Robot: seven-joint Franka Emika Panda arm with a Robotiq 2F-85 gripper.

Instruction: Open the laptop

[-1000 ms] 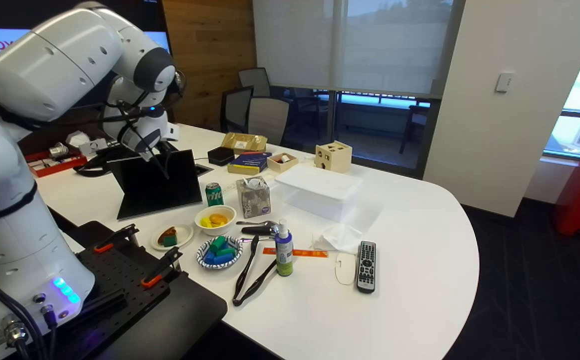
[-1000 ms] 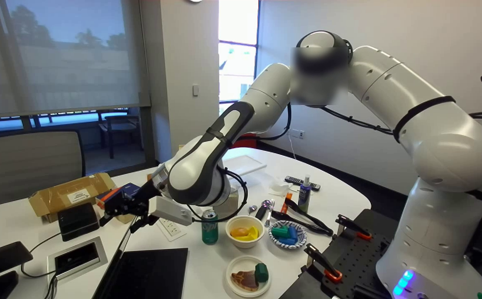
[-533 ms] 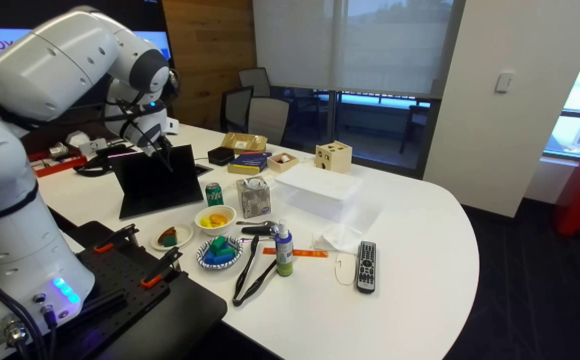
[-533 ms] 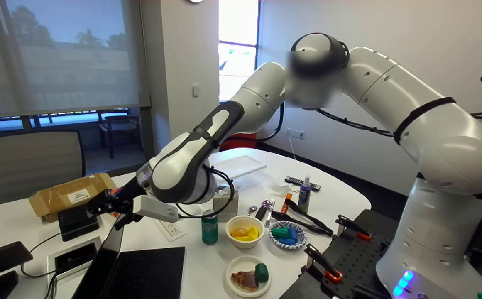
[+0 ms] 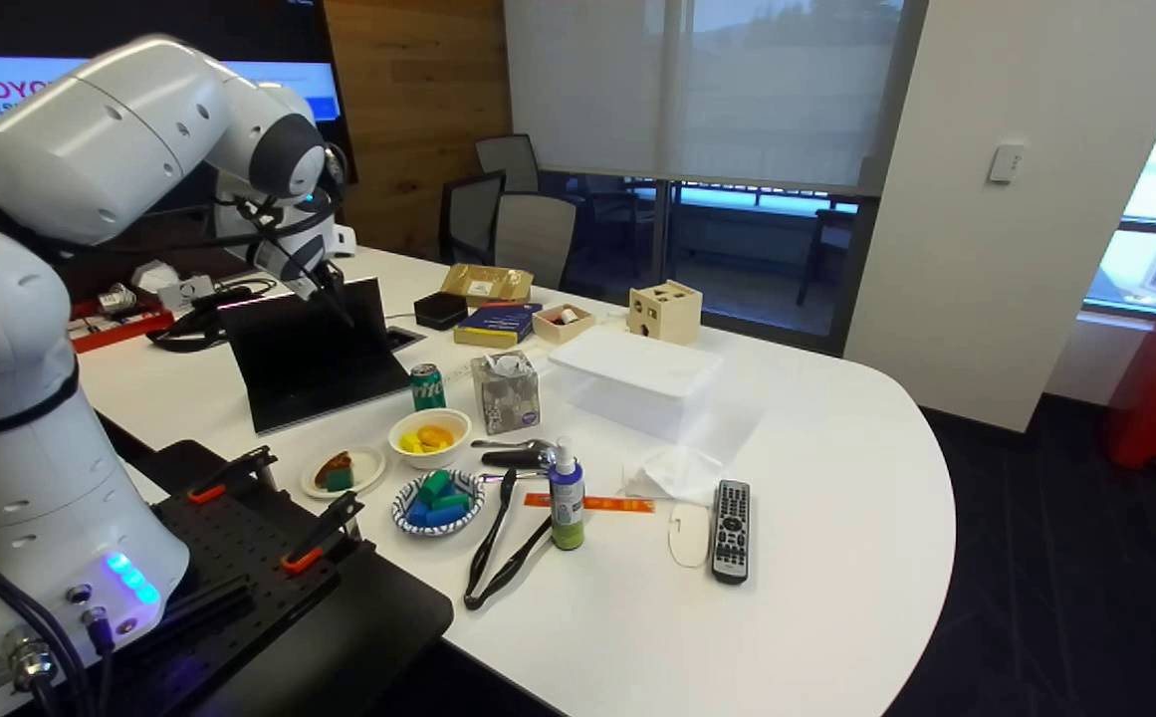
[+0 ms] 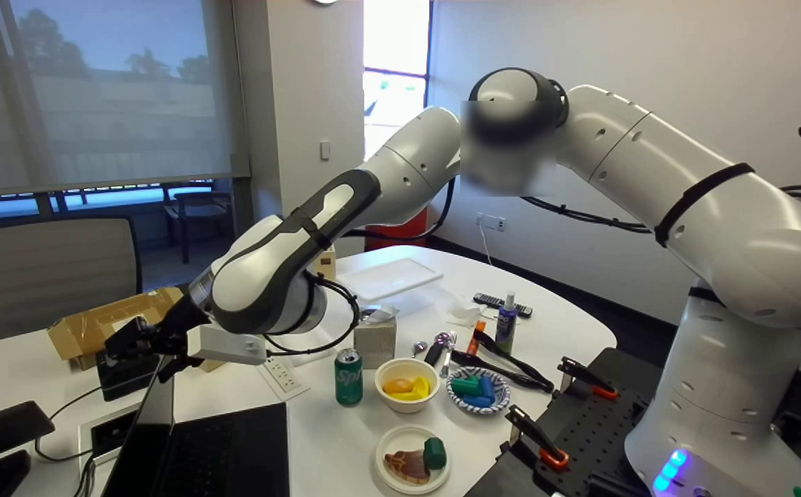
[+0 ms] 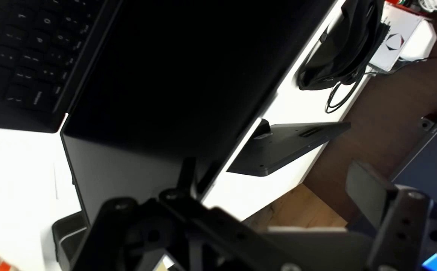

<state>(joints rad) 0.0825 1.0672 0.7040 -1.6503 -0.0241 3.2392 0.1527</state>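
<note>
A thin rectangular laptop [image 5: 314,351] with a black screen and dark keyboard stands opened on the white worktop [image 5: 821,478], its screen raised at a slant from the keyboard half. By the laptop's top edge the black fingers [image 7: 369,193] are spread wide: in the wrist view one shows before the screen's face, the other past that edge. Whether either touches the laptop cannot be told.

Just beside the laptop's front corner, a green metal soda can [image 6: 349,379] stands upright. Near the laptop, off its keyboard edge, are a pale round plate [image 6: 400,440] bearing a brown piece [image 6: 407,467] and a green piece [image 6: 434,453], and a white round bowl [image 6: 407,406] with yellow and orange pieces [image 6: 408,395]. Near the laptop's screen end lies a black square box [image 5: 441,311].

Farther from the laptop, a shallow blue-and-white patterned bowl [image 5: 438,531] holds green and blue pieces [image 5: 445,516]; a grey patterned tissue box [image 5: 506,400] stands off the laptop's front corner, and a blue-covered book [image 5: 498,321] and a brown cardboard box [image 5: 487,285] lie off its screen end. Well apart from the laptop are black tongs [image 5: 508,575], an upright purple-and-green spray bottle [image 5: 568,503], a white flat-lidded rectangular box [image 5: 637,366] and a long grey remote control [image 5: 732,533].
</note>
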